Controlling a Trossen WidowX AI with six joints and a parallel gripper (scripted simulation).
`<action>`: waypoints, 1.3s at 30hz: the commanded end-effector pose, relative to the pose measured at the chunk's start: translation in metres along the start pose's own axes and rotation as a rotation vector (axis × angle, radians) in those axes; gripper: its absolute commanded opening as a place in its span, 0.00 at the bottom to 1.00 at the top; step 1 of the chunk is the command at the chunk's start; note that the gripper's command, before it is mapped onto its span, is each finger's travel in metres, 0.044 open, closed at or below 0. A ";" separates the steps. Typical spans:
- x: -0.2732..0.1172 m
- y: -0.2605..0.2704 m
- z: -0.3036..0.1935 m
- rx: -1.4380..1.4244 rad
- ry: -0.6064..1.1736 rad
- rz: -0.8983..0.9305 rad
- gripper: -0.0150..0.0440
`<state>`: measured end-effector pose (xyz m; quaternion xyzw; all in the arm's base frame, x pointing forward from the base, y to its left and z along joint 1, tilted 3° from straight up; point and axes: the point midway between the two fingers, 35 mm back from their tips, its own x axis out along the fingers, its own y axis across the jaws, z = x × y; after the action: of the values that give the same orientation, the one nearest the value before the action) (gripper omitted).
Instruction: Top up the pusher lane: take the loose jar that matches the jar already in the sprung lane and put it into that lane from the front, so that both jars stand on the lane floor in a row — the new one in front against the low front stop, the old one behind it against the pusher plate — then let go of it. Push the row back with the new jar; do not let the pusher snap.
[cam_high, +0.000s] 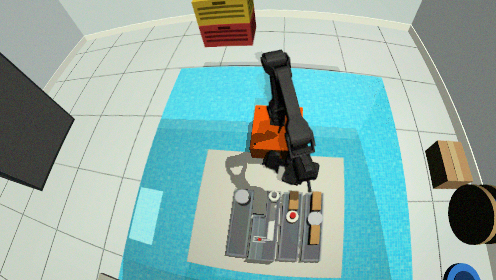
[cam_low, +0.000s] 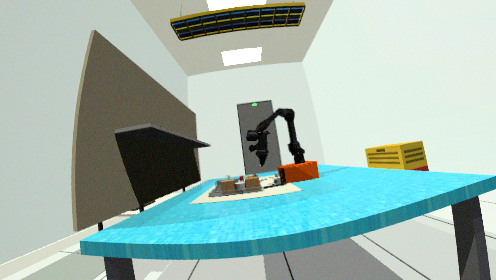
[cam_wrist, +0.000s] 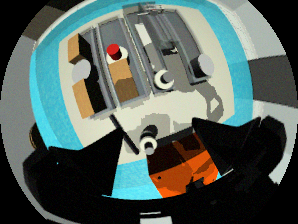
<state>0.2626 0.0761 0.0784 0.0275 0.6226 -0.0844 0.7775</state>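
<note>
The loose jar (cam_wrist: 148, 144) has a white ring and a grey knob on top. It stands on the beige mat near the orange base, hidden under the arm in the top view. A similar white-ringed jar (cam_high: 274, 195) (cam_wrist: 163, 79) stands at the robot-side end of the sprung lane (cam_high: 256, 253), with a white bar (cam_high: 271, 226) running behind it. My gripper (cam_wrist: 158, 125) (cam_low: 262, 164) is open and empty, pointing down well above the mat. In the wrist view the loose jar appears between the two fingers, nearer the palm side.
A lane to the left holds a grey-topped jar (cam_high: 242, 196) (cam_wrist: 206, 65). To the right, one lane holds a red-topped jar (cam_high: 292, 216) (cam_wrist: 114, 51) and a brown block; the outer lane has brown blocks (cam_high: 314, 234) and a grey-topped jar (cam_high: 315, 218). A thin black bar (cam_wrist: 125, 134) lies beside the loose jar.
</note>
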 end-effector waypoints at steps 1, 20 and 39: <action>0.005 0.016 -0.060 -0.167 0.127 0.072 1.00; 0.043 0.015 -0.084 -0.194 0.148 0.082 1.00; 0.075 0.018 -0.088 -0.194 0.149 0.082 1.00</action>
<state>0.1990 0.1002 -0.0085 -0.0147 0.6777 0.0087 0.7351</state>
